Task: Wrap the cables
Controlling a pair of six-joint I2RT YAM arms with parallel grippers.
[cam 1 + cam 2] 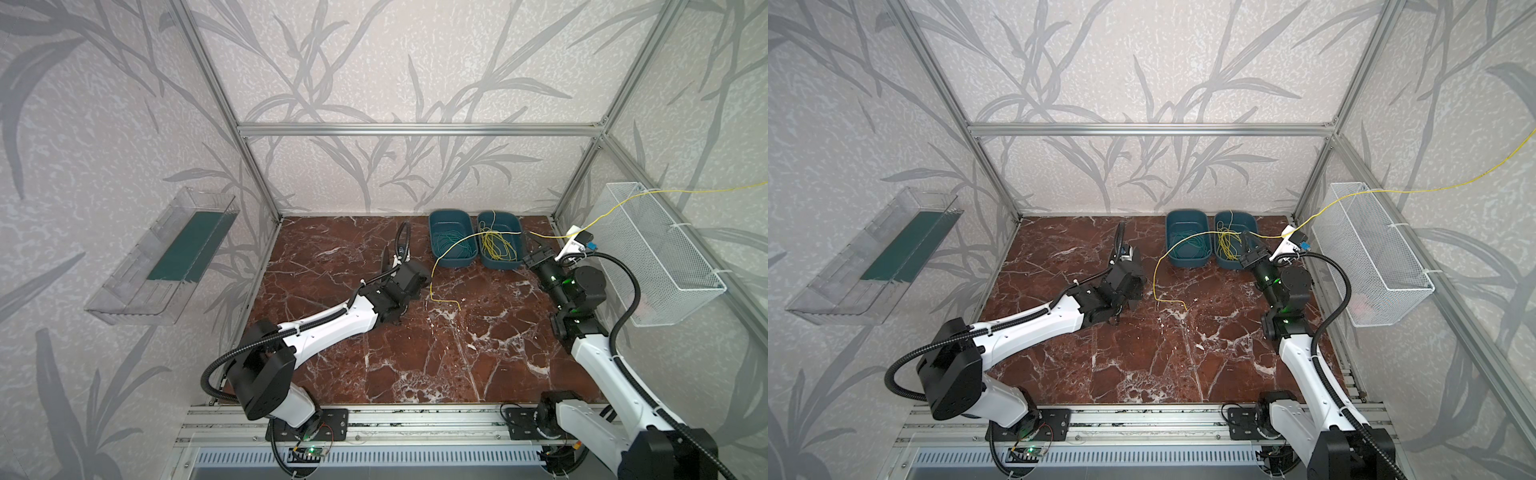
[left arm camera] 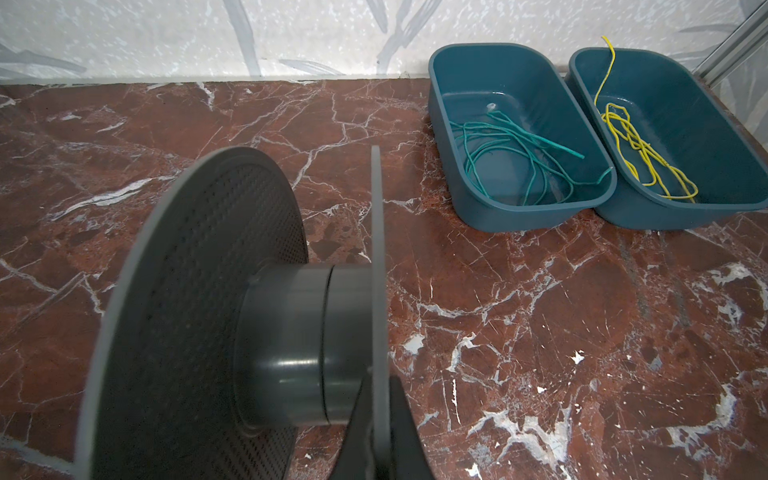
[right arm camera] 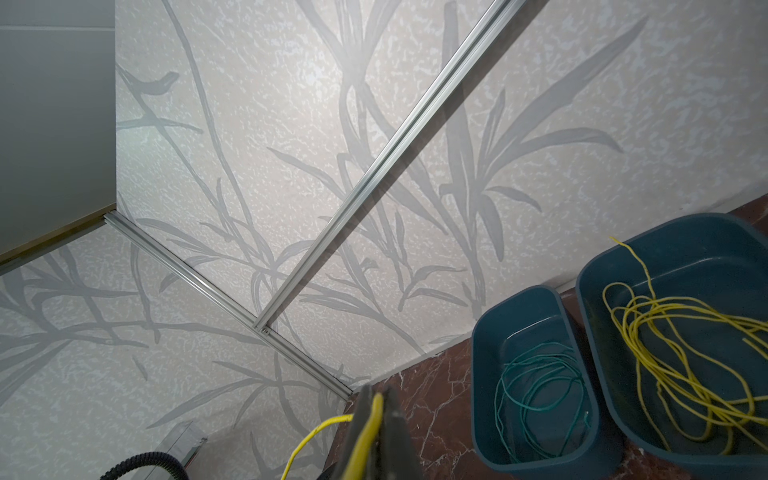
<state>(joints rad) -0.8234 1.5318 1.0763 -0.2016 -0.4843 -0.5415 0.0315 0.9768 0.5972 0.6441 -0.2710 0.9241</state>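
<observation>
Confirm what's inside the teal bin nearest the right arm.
Loose yellow cable tangle in the teal bin, one strand rising past its rim. Floor beneath the tangle is covered.

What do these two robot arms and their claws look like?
The left arm and right arm have smooth white shells between chunky black joints. A black ribbed hose loops along each. Green lights glow on the right arm's joints. The left gripper and right gripper are dark.

No legible text, no labels, brands or numbers visible
</observation>
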